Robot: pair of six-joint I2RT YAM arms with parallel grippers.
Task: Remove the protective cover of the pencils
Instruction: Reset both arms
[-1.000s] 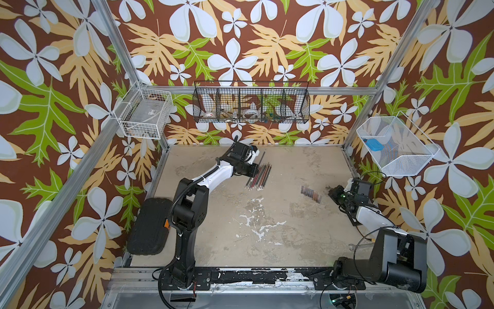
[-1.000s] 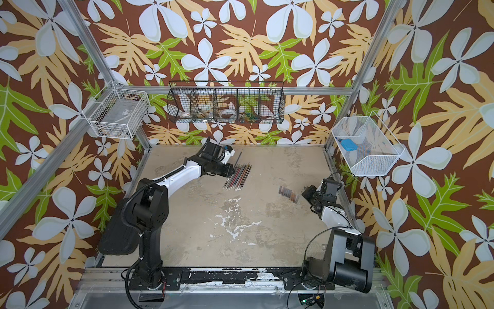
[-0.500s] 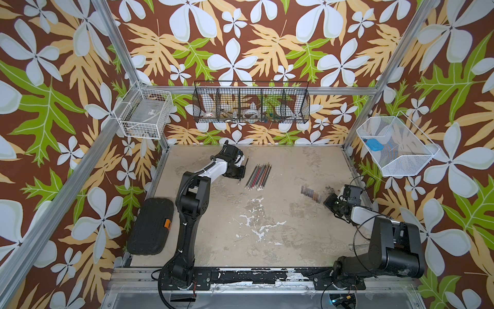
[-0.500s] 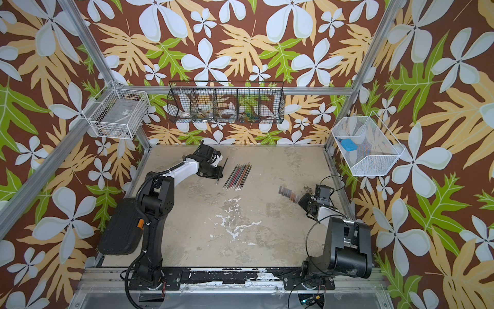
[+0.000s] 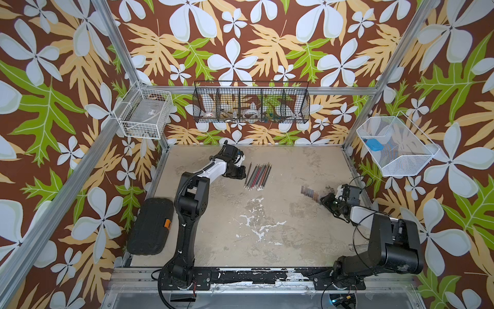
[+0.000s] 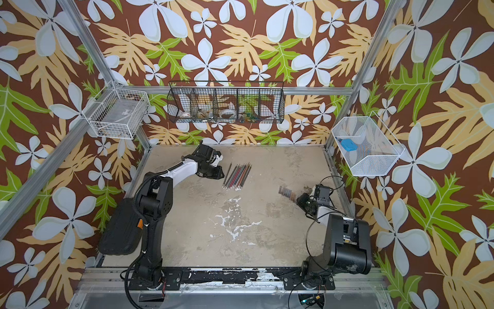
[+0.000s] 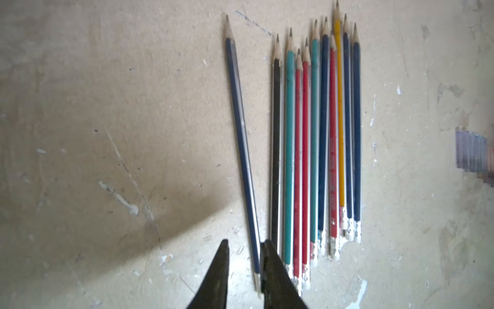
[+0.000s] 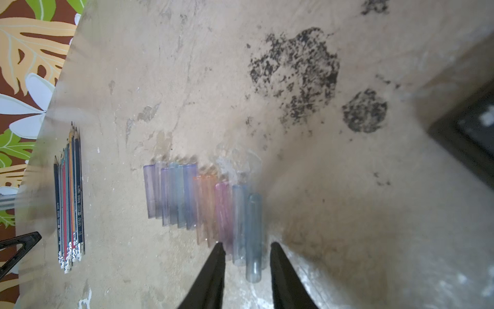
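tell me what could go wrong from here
The left gripper stands open around the end of the stray blue pencil, close beside the other pencils; pulling away could knock them askew.
The right gripper stands open around the end cap; a brush might roll it and scatter the protective cover row.

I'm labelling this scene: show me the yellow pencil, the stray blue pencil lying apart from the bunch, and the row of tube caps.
yellow pencil (image 7: 340, 112), left wrist view, mid-shaft.
stray blue pencil (image 7: 242, 139), left wrist view, mid-shaft.
row of tube caps (image 8: 189, 198), right wrist view, on a bluish cap near the row's middle.
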